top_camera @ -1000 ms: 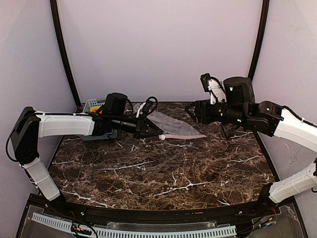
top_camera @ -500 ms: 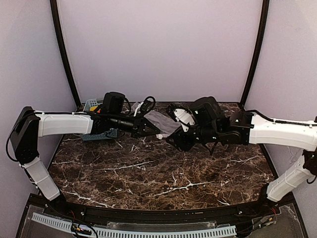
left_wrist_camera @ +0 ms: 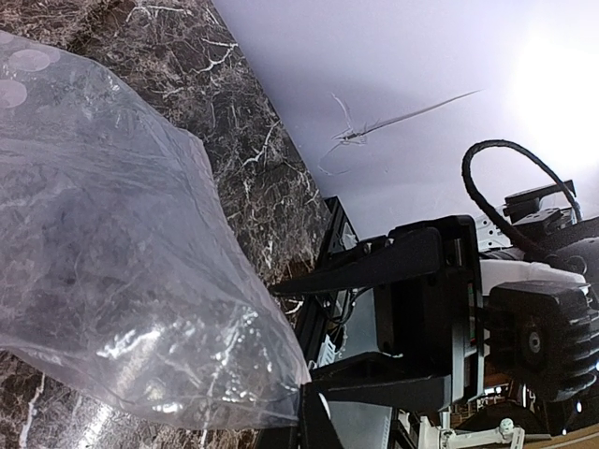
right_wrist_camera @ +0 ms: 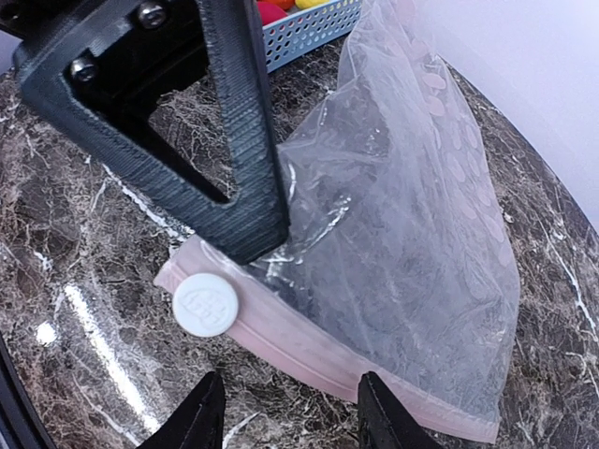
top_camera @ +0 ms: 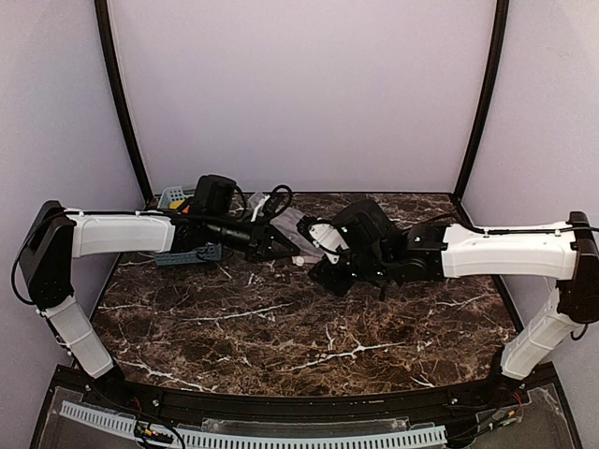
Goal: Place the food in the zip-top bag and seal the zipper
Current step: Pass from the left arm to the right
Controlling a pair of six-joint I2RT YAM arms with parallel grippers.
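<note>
- The left gripper (top_camera: pixel 284 250) is clamped on the zip-top bag (right_wrist_camera: pixel 421 253), which is pinched at the mouth corner beside the white slider (right_wrist_camera: pixel 205 305).
- The right gripper (right_wrist_camera: pixel 290 416) is set partly open; nothing is gripped between its fingers.
- The pink zipper (right_wrist_camera: pixel 314 363) is located just ahead of the right fingertips, across their gap.
- The bag is laid on the marble table (top_camera: pixel 328 346).
- The food (right_wrist_camera: pixel 270 11) is contained in the blue-grey basket (right_wrist_camera: pixel 314 28), beyond the left gripper.
</note>
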